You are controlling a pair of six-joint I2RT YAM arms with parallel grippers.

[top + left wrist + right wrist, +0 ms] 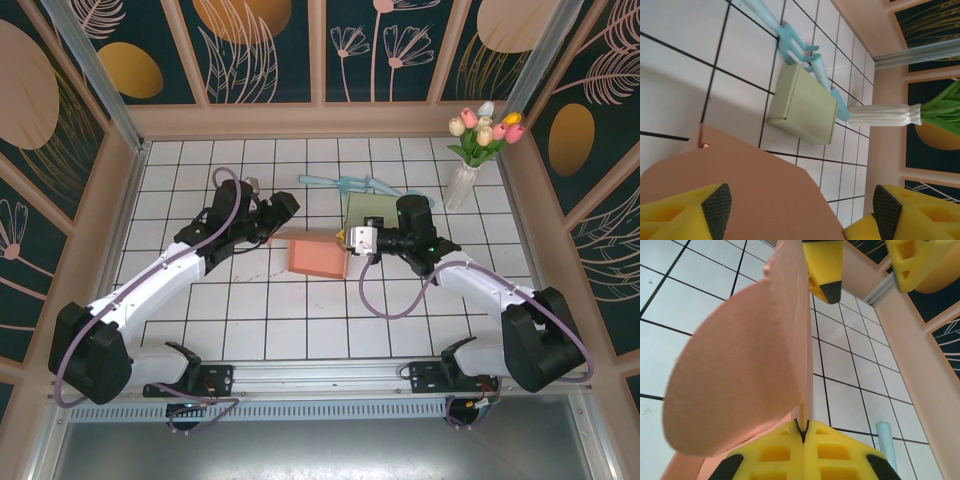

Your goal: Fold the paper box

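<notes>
The salmon-pink paper box (318, 256) lies partly folded on the white tiled table (260, 320), between both arms. My right gripper (345, 240) is at the box's right edge, and in the right wrist view it (803, 426) is shut on the thin edge of an upright pink flap (740, 370). My left gripper (287, 222) hovers over the box's far left corner. In the left wrist view it (802, 212) is open, and the box's pink panel (740, 185) reaches in beside the left pad (717, 210) without being pinched. Its yellow fingers (826, 270) also show above the flap.
A pale green folded box (372, 214) (802, 105) lies just behind the pink one. Light blue plastic tools (355, 185) (790, 42) lie further back. A white vase of tulips (462, 185) (885, 115) stands at the back right, near the wooden wall.
</notes>
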